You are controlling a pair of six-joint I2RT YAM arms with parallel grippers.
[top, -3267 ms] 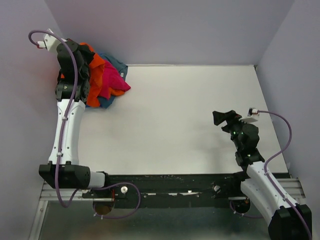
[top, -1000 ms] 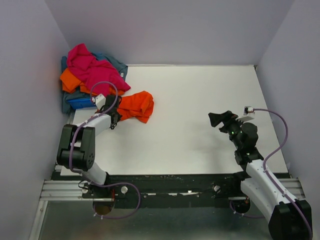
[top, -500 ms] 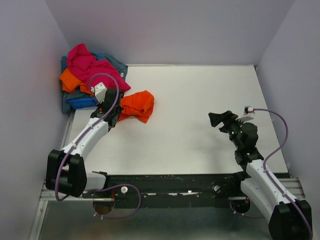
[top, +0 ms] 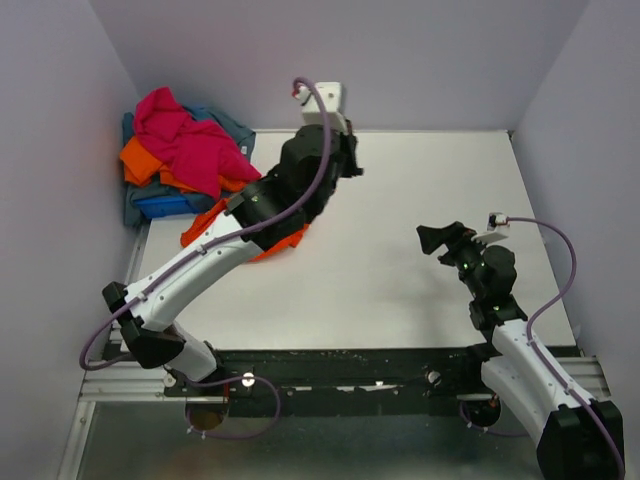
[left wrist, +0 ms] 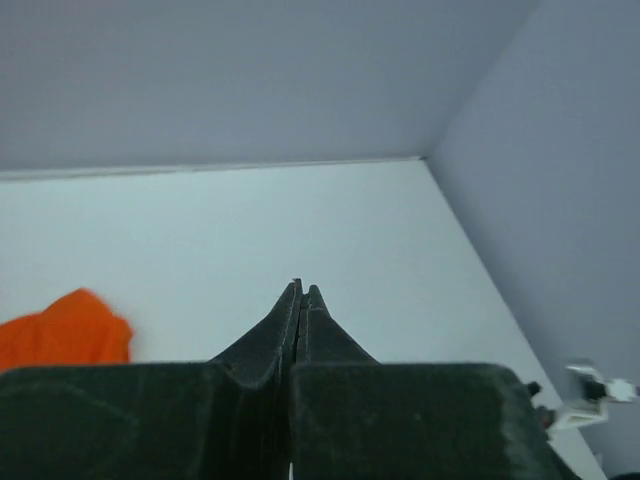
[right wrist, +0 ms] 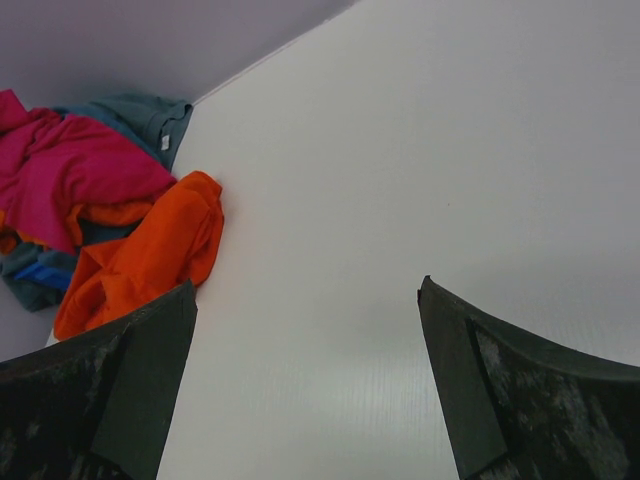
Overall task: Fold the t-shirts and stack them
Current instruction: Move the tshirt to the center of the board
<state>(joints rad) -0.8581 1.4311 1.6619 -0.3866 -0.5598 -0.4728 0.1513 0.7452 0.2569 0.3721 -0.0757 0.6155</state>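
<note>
This looks like a robotics lab test cell. A plain white counter [top: 400,200] is boxed in on three sides by bare lilac-grey walls [top: 400,60]. The left arm [top: 200,265] and the right arm [top: 525,360], both white and black, are bolted to a black metal rail [top: 350,360] at its near edge, with purple cables [top: 577,268] looping off them.

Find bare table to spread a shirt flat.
Free: table middle between the orange t-shirt and right hand; far-right corner too. Crowded: far-left corner, t-shirt pile, left arm above the orange one.
</note>
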